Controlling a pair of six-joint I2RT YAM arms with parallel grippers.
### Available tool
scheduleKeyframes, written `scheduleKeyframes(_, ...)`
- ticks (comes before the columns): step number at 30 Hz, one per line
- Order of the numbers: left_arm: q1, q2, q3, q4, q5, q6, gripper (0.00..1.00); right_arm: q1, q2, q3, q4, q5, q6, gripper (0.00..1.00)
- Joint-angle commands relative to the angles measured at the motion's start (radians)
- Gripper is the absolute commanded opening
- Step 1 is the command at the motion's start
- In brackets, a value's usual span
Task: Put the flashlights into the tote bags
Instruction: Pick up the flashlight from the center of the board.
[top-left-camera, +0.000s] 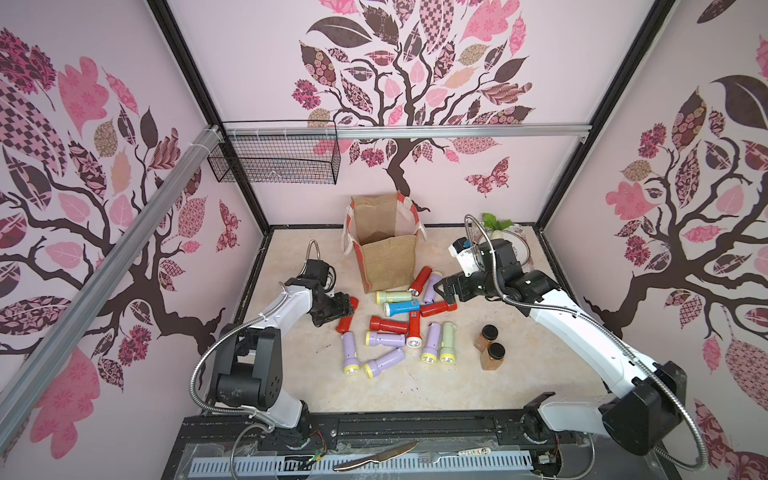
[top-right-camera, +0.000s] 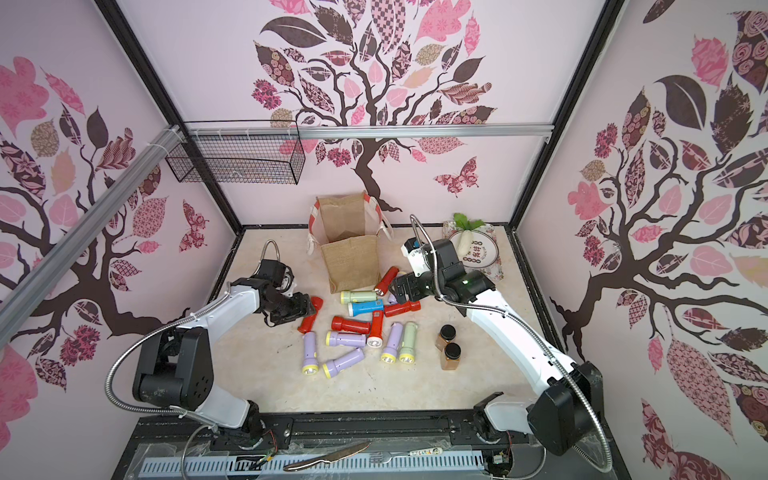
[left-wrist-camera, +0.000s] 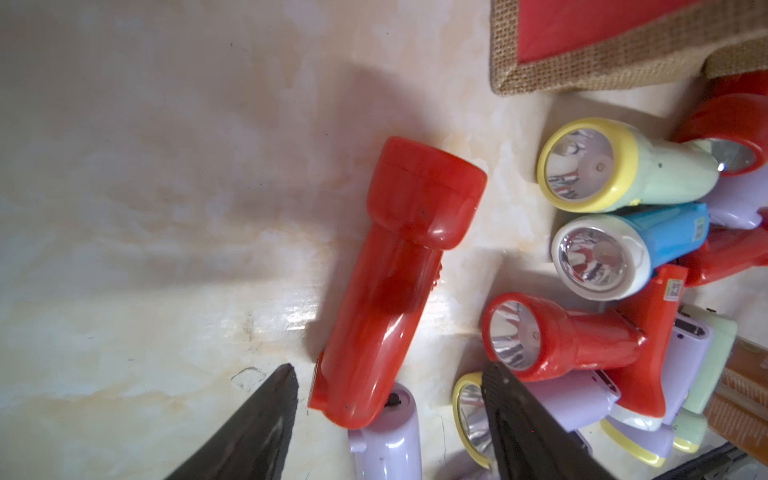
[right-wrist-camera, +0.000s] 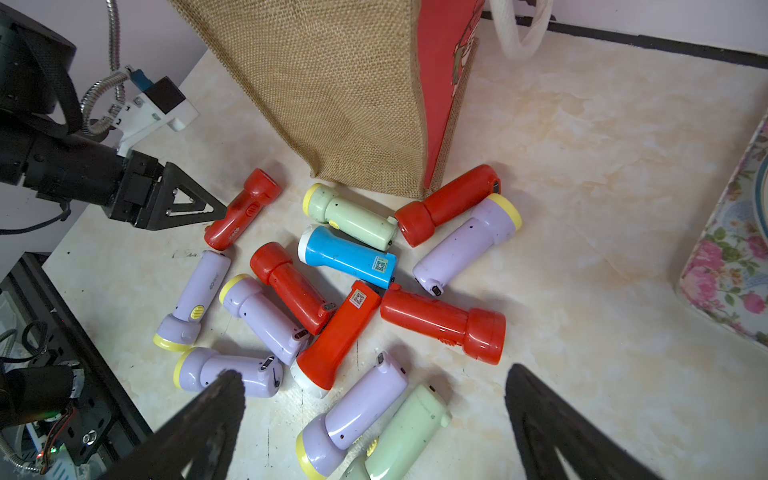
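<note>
Left gripper (left-wrist-camera: 388, 368), half open and empty, straddles the red flashlight (left-wrist-camera: 399, 266) at nine o'clock of the pile (top-left-camera: 399, 328); clamping comes next. Right gripper (right-wrist-camera: 374, 371) gapes empty.

13 flashlights (right-wrist-camera: 336, 336) tot: 5 red, 5 lilac, 2 pale green, 1 blue; 1 red sits at the left claw (top-left-camera: 349, 309), other 12 bunched btwn the claws. 1 tote bag (top-left-camera: 388, 262) btwn the claws, further back. 2 amber jars (top-left-camera: 490, 347) behind right claw. 1 wire basket (top-left-camera: 274, 160), 1 flowered plate (top-right-camera: 492, 249)
</note>
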Motion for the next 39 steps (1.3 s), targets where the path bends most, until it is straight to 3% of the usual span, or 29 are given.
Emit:
scheduleKeyframes(1, -0.006, 0.024, 0.057, 0.020, -0.047, 0.025, 0.71, 0.000, 0.021, 0.010, 0.011, -0.037, -0.022, 1.00)
scheduleKeyframes(17, -0.017, 0.130, 0.062, 0.081, -0.073, 0.030, 0.57, 0.013, 0.043, 0.036, 0.021, -0.066, -0.028, 1.00)
scheduleKeyframes(26, -0.022, 0.140, 0.046, 0.109, -0.117, -0.006, 0.35, 0.014, 0.055, 0.063, 0.020, -0.057, -0.025, 1.00)
scheduleKeyframes(34, -0.022, 0.074, 0.038, 0.098, -0.152, -0.039, 0.09, 0.016, 0.049, 0.115, -0.004, -0.037, -0.037, 1.00)
scheduleKeyframes(39, -0.022, -0.013, 0.058, 0.060, -0.148, -0.070, 0.05, 0.015, 0.045, 0.151, -0.023, -0.037, -0.024, 1.00)
